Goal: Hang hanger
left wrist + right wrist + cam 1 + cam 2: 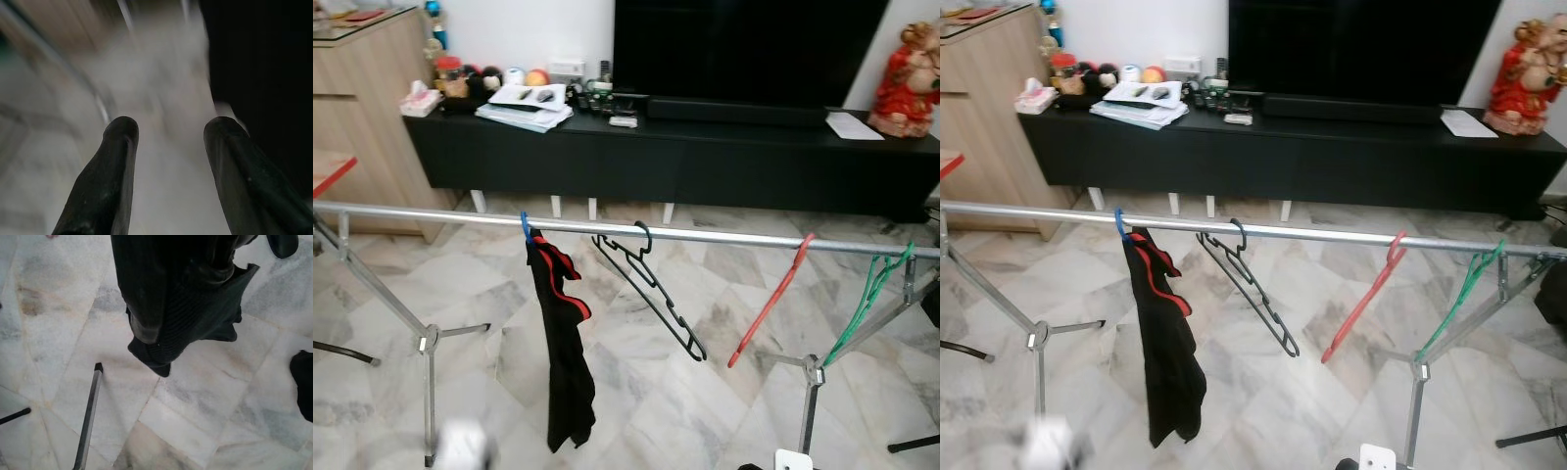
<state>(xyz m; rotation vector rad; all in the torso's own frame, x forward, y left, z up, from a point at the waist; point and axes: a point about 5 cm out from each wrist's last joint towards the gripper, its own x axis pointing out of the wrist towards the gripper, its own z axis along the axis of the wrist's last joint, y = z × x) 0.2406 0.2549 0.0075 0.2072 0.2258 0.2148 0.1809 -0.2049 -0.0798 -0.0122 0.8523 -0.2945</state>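
Note:
A silver rail [431,217] runs across the view on a folding metal stand. From left to right it carries a blue hanger [525,227] with a black and red garment [566,343], a bare black hanger [651,289], a red hanger [771,299] and a green hanger [864,304]. The bare hangers hang tilted. In the blurred left wrist view my left gripper [171,125] is open, with nothing between its fingers. The right wrist view looks down at the marble floor past a dark ribbed shape [171,303]. I cannot make out the right gripper's fingers there.
Behind the rail stands a low black TV cabinet [685,157] with papers, small items and a red figurine [909,78]. A wooden cabinet [362,108] is at the left. The stand's legs [429,392] spread over the marble floor [646,411].

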